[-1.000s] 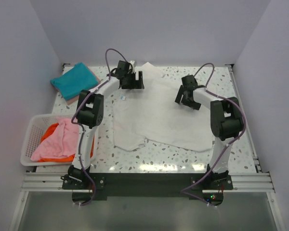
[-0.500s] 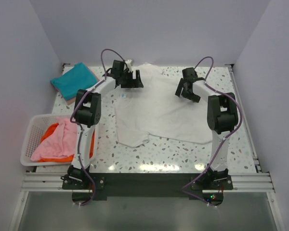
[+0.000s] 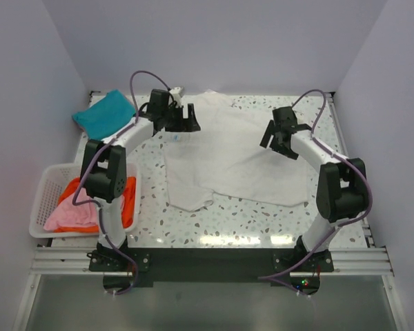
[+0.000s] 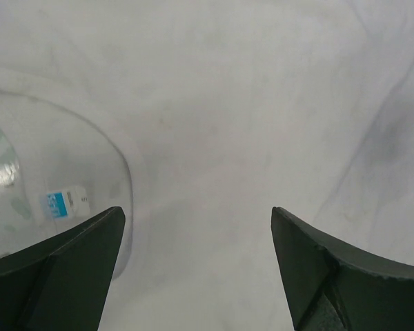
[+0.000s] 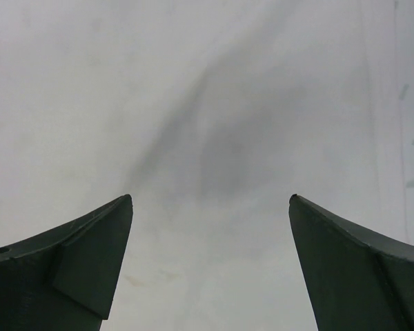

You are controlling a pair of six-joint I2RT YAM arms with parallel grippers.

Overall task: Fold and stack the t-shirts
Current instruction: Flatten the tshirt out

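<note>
A white t-shirt (image 3: 231, 155) lies spread across the middle of the table. It fills the left wrist view (image 4: 248, 103) and the right wrist view (image 5: 193, 89). My left gripper (image 3: 184, 117) is open over the shirt's far left part, near the collar. My right gripper (image 3: 274, 141) is open over the shirt's right side. Neither holds cloth. A folded teal t-shirt (image 3: 105, 114) lies at the far left. A pink t-shirt (image 3: 77, 205) and an orange t-shirt (image 3: 127, 200) lie in the basket.
A white lattice basket (image 3: 43, 198) stands at the near left edge. A small blue-and-white tag (image 4: 64, 202) lies inside the shirt's collar. The enclosure walls stand close on the left, far and right sides.
My left gripper moved up and slightly left. My right gripper moved up and slightly right. The shirt's near right part now lies flatter.
</note>
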